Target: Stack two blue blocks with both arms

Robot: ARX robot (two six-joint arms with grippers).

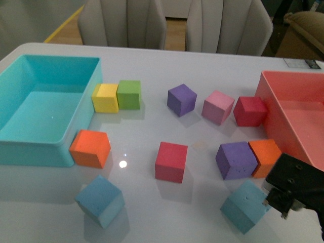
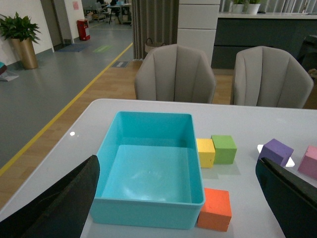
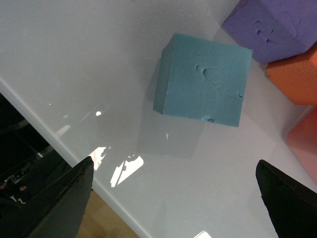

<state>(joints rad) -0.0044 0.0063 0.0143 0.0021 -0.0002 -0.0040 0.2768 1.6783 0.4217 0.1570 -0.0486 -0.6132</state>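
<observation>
Blue foam is lying nearest you: the left blue block (image 1: 99,200) is resting at the near left of the white table (image 1: 212,66), and the right blue block (image 1: 244,206) is resting at the near right, well apart from it. Your right tool (image 3: 173,198) is hovering just beside the right blue block, fingers spread, gripping nothing. Your left tool (image 2: 173,208) is also standing spread and empty, facing the turquoise tray (image 2: 153,129). Farther back, a red cube (image 1: 171,161) is sitting mid-table, and a purple cube (image 1: 235,160) is touching an orange cube (image 1: 265,157) near the pink tray (image 1: 298,87).
</observation>
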